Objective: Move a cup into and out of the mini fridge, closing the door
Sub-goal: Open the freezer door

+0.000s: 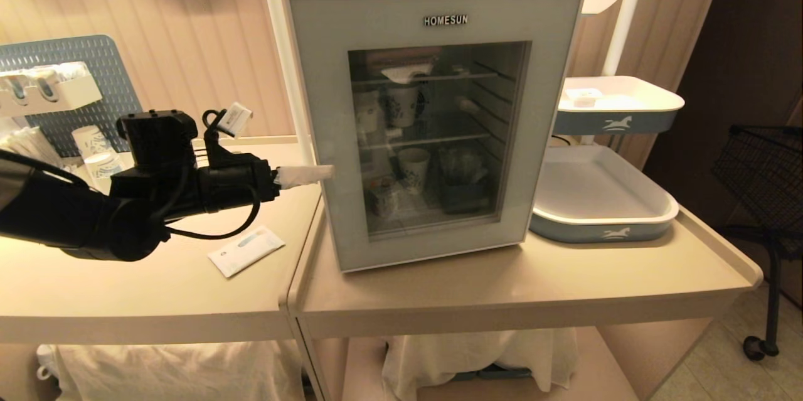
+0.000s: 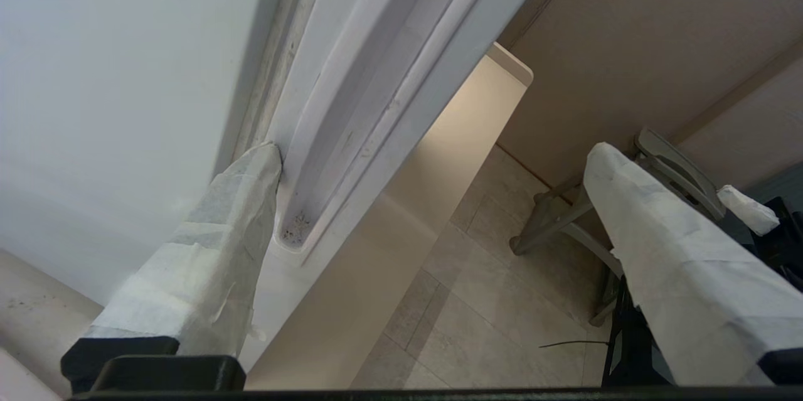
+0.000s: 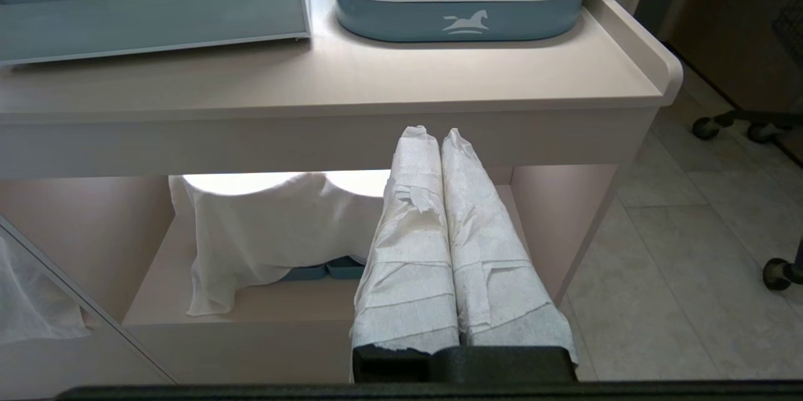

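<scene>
The left gripper [image 1: 313, 174] reaches level at the left edge of the mini fridge [image 1: 433, 125], jaws wide apart; in the left wrist view one wrapped finger [image 2: 241, 213] sits at the recessed pull groove of the door [image 2: 376, 74], the other hanging free. The door looks shut; being stiff and probably light, it should swing from that groove. White printed cups show through the glass. The right gripper [image 3: 439, 137] is parked low before the counter [image 3: 326, 87], jaws together.

The door [image 1: 433, 131] is standing shut, blocking the mini fridge [image 2: 94, 74] shelves; the left gripper [image 1: 317, 174] is reaching its handle-side edge; counter [image 1: 502, 288] ahead is lying open.
</scene>
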`<state>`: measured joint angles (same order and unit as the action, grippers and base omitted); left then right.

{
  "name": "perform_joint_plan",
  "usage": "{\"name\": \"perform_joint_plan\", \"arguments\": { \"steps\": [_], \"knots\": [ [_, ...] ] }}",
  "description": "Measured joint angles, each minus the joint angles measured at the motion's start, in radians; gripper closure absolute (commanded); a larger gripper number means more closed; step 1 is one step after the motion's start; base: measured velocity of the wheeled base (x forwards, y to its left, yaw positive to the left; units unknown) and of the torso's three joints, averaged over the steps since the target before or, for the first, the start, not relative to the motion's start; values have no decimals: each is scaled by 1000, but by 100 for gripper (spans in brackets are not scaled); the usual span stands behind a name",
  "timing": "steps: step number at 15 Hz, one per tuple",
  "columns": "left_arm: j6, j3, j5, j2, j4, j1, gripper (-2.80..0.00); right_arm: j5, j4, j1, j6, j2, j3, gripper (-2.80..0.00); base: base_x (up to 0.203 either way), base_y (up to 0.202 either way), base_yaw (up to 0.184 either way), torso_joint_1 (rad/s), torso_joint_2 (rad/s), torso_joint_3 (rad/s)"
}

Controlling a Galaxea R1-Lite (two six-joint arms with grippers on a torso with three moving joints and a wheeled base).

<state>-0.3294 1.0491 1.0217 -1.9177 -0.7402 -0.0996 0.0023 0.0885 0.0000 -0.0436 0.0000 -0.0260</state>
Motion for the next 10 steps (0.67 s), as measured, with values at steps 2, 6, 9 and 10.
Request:
{"name": "perform_joint_plan", "arguments": {
  "steps": [2, 6, 9, 10],
  "knots": [
    [-1, -5, 4, 1, 3, 0, -280, 0, 0, 0, 2, 0, 0, 0, 0, 0, 0, 0, 0, 0],
    [-2, 10, 1, -8, 4, -9, -280, 0, 0, 0, 0, 0, 0, 0, 0, 0, 0, 0, 0, 0],
    [-3, 18, 0, -11, 3, -14, -280, 0, 0, 0, 1, 0, 0, 0, 0, 0, 0, 0, 0, 0],
    [-1, 17, 0, -10, 3, -15, -280, 0, 0, 0, 1, 0, 0, 0, 0, 0, 0, 0, 0, 0]
  ]
}}
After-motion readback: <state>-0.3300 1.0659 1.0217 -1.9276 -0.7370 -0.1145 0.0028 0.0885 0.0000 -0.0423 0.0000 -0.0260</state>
